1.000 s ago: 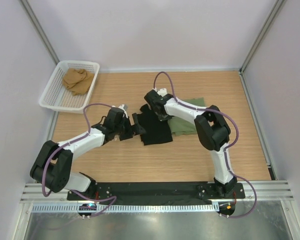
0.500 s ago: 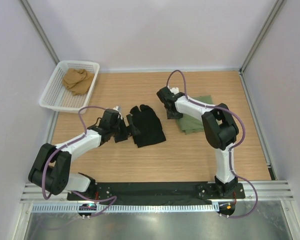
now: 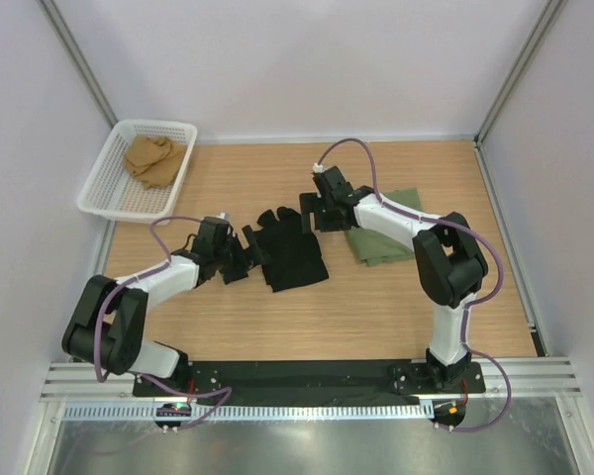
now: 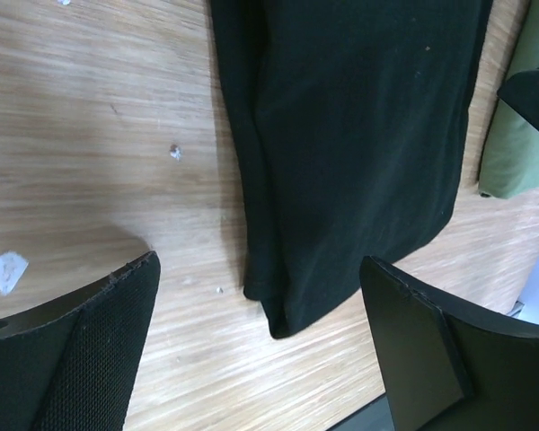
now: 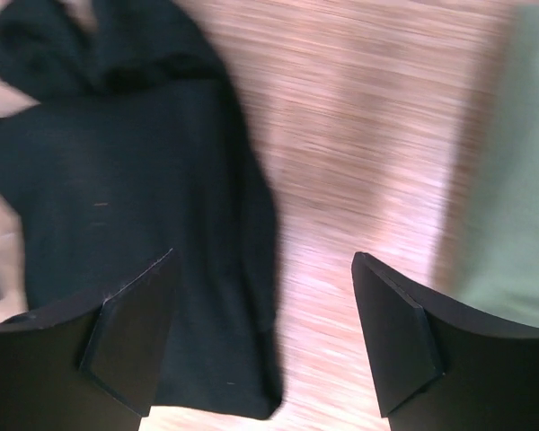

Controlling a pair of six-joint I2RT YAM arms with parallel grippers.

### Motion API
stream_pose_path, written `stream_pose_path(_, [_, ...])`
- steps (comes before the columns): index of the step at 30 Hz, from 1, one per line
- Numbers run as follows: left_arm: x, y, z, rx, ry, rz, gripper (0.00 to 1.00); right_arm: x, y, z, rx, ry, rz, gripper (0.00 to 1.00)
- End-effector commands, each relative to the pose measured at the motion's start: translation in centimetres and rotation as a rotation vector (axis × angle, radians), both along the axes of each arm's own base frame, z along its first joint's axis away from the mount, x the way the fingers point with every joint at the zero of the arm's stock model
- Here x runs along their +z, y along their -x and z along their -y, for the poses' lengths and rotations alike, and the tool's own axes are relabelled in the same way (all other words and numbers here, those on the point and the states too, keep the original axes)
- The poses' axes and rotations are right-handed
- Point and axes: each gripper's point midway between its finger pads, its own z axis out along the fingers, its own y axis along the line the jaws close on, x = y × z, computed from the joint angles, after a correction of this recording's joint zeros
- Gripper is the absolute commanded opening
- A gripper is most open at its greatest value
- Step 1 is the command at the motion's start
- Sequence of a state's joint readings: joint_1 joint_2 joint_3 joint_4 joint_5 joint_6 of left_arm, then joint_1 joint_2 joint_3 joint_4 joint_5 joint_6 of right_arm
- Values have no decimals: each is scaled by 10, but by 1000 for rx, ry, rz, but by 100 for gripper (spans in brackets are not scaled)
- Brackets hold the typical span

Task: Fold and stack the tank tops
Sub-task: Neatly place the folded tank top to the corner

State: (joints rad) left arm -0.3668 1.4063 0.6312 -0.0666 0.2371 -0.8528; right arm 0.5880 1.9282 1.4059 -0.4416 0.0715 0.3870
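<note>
1. White mesh basket (image 3: 129, 204) - far-left corner of the table (image 3: 376, 307), sitting at an angle.
2. Tan cloth (image 3: 154, 158) - bunched up inside the basket, at its far end.
3. Table is light wood grain; left wrist view shows small white flecks (image 4: 175, 152) on it.

No legible text, label, brand, number or sign in any view.
- Plain black cloth tank top (image 3: 295, 252), table centre: face unmarked.
- Folded olive green cloth tank top (image 3: 374, 247), at 3 o'clock of black one: only plain cloth shows, nothing readable.
- White plastic mesh basket (image 3: 119, 198), at 10 o'clock of table: nothing readable on it.
- Both wrist views: cloth and wood grain only; right wrist view blurred.
</note>
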Motion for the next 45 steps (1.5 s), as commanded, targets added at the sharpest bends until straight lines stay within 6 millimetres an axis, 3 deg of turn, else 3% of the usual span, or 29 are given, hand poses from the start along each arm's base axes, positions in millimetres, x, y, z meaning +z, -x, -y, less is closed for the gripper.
stream_pose_path(1, [10,-19,12,6,69,43,92,11,-3,-42,131,-169,8,83])
stream_pose_path(6, [-13,-20,22,8,116,-28,86,-9,2,-58,175,-251,-67,82])
stream_pose_path(13, [-37,-23,25,22,113,-83,83,-39,7,-61,191,-249,-147,78])
stream_pose_path(18, [-44,-28,29,29,113,-99,69,-48,14,-67,220,-274,-185,68])
stream_pose_path(20, [-51,-29,28,40,102,-111,62,-50,15,-66,219,-278,-195,54])
stream_pose_path(25, [-62,-37,29,55,76,-119,34,-48,13,-69,208,-290,-193,23])
stream_pose_path(30, [-76,-41,37,35,55,-137,1,-37,13,-71,213,-317,-174,4])
stream_pose_path(32, [-77,-42,42,23,52,-134,0,-28,12,-70,211,-317,-153,1])
stream_pose_path(34, [-76,-43,43,24,45,-124,0,-26,12,-66,204,-303,-140,1])
stream_pose_path(41, [-40,-52,56,-10,33,-52,0,6,2,-54,166,-323,-63,1])
stream_pose_path(45, [-6,-64,66,-18,68,-1,0,31,-11,-43,142,-343,-21,1])
